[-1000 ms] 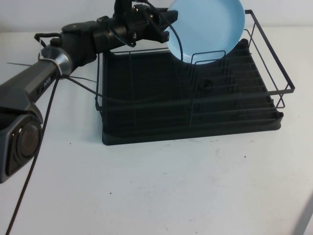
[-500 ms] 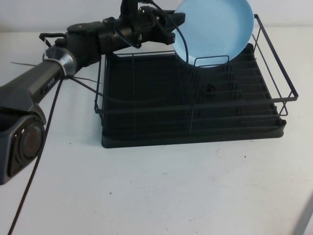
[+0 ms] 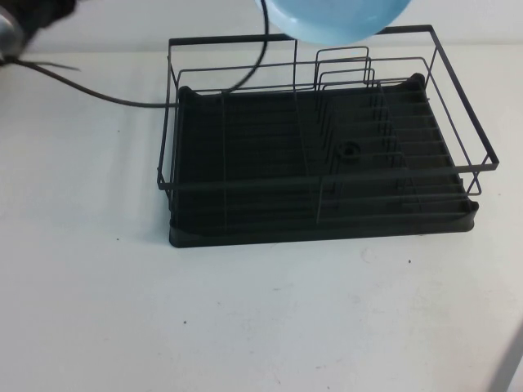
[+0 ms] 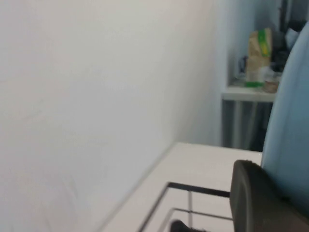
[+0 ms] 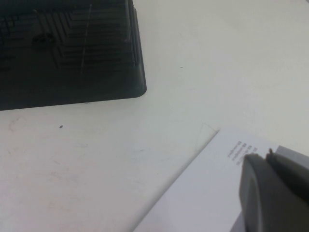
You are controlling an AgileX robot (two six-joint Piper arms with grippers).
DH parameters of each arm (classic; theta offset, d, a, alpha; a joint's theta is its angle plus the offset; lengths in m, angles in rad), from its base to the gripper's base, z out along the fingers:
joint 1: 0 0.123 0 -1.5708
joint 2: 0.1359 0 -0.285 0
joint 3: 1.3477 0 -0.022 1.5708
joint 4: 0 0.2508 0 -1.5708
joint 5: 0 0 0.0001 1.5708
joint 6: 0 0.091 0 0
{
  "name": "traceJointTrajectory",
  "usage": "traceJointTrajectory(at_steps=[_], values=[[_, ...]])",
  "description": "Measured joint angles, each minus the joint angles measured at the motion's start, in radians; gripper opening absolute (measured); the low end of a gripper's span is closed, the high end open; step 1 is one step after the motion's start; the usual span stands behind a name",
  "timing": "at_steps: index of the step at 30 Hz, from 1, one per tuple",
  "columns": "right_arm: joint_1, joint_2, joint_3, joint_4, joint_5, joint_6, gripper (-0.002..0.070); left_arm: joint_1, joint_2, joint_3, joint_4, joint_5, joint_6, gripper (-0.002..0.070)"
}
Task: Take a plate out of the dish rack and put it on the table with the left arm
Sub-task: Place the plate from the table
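Note:
The light blue plate (image 3: 335, 18) hangs above the far edge of the black wire dish rack (image 3: 327, 163), cut off by the top of the high view. In the left wrist view my left gripper (image 4: 276, 189) is shut on the plate's rim (image 4: 292, 116), with one black finger (image 4: 256, 203) against its face. Only a bit of the left arm (image 3: 29, 12) and its cable (image 3: 122, 100) show in the high view. No plate stands in the rack. My right gripper (image 5: 265, 159) is shut and empty, low over the white table (image 3: 261, 318) on the right.
A white printed sheet (image 5: 207, 193) lies under the right gripper near the rack's corner (image 5: 135, 87). Upright wire dividers (image 3: 347, 73) stand at the rack's far side. A wall runs behind the table, with a side table (image 4: 251, 92) holding bags beyond.
My left arm has lifted the plate up and out of the rack. The arm has risen almost wholly out of the high view, and the rack's far rail now shows bare.

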Motion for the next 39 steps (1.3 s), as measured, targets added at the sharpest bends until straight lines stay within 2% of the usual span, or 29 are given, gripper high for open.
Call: traceJointTrajectory(at_steps=[2,5,7,9,12,15,19,24,28,31,34,39], values=[[0.000,0.000,0.000,0.000,0.000,0.000,-0.0020,0.021,-0.051,0.000,0.112,0.088,-0.126,0.0045],[0.000,0.000,0.000,0.000,0.000,0.000,-0.0020,0.057,-0.116,0.000,0.278,0.240,-0.401,0.0045],[0.000,0.000,0.000,0.000,0.000,0.000,-0.0021,0.081,-0.147,0.000,0.364,0.284,-0.652,0.0045],[0.000,0.000,0.000,0.000,0.000,0.000,-0.0020,0.098,-0.162,0.000,0.435,0.296,-0.841,0.0045],[0.000,0.000,0.000,0.000,0.000,0.000,-0.0020,0.106,-0.170,0.003,0.559,0.299,-0.988,0.0045],[0.000,0.000,0.000,0.000,0.000,0.000,-0.0021,0.096,-0.195,0.070,0.635,0.299,-1.055,0.0045],[0.000,0.000,0.000,0.000,0.000,0.000,-0.0021,0.058,-0.295,0.292,0.653,0.295,-1.022,0.0045],[0.000,0.000,0.000,0.000,0.000,0.000,-0.0021,-0.011,-0.456,0.678,0.635,0.291,-0.854,0.0045],[0.000,0.000,0.000,0.000,0.000,0.000,-0.0020,-0.042,-0.524,0.967,0.524,0.286,-0.701,0.0045],[0.000,0.000,0.000,0.000,0.000,0.000,-0.0020,-0.046,-0.518,1.156,0.401,0.214,-0.596,0.0045],[0.000,0.000,0.000,0.000,0.000,0.000,-0.0020,-0.046,-0.485,1.266,0.291,0.087,-0.499,0.0045],[0.000,0.000,0.000,0.002,0.000,0.000,-0.0020,-0.046,-0.385,1.298,0.208,-0.075,-0.400,0.0045]])
